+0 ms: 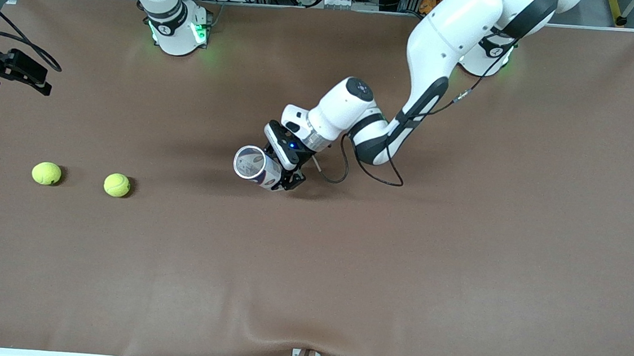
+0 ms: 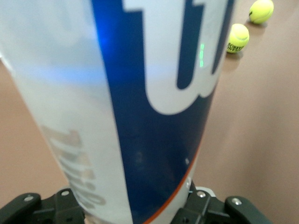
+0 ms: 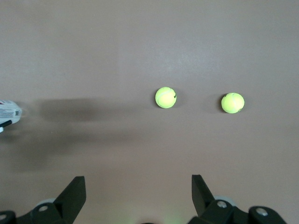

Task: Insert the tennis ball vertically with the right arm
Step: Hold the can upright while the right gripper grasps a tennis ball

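Two yellow-green tennis balls lie on the brown table toward the right arm's end: one, and another closer to the table's end. My right gripper hangs open and empty over that end, looking down at both balls. In the middle of the table my left gripper is shut on a white-and-blue ball can. The can is tilted, its open mouth turned up toward the front camera.
The brown table cover wrinkles at the edge nearest the front camera. A black cable loops under the left arm's wrist. The can's edge shows at the border of the right wrist view.
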### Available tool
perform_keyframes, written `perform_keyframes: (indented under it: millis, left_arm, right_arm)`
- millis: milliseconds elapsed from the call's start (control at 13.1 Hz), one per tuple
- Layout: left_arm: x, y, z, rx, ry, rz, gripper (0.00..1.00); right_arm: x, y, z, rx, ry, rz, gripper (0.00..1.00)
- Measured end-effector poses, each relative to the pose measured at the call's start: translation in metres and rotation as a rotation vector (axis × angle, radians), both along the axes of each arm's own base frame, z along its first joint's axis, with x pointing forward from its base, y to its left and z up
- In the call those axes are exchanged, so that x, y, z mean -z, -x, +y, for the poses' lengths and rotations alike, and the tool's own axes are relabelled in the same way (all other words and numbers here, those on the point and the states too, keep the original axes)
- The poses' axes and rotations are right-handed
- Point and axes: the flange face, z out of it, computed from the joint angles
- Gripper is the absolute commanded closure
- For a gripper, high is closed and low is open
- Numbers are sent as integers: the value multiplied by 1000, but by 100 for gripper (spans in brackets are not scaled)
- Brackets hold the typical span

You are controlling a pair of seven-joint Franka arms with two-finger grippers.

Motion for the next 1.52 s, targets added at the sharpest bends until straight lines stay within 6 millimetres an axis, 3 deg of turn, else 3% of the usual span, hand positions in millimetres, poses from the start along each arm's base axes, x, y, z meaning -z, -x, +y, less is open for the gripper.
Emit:
perform_keyframes:
  millis: [305, 610, 915, 1296, 1372, 1525]
  left_arm:
    - [53, 5, 19, -2, 108, -35, 28]
    - [55, 6, 19, 0, 108, -35, 27]
    - [67, 7, 22, 19, 80, -47, 27]
    - [76, 9, 24, 27, 67, -47, 25]
    - [76, 9, 24, 27, 67, -47, 12]
    - [76, 9, 24, 27, 67, -47, 9]
  right_arm:
    - [17, -7, -2, 2, 1, 31, 0]
    - [52, -29, -8, 12, -1, 66, 0]
    - [134, -49, -26, 40, -5, 105, 0]
    - [243, -40, -48, 79, -6, 75, 0]
    - [265, -35, -53, 88, -7, 78, 0]
    - [303, -32, -60, 101, -10, 104, 0]
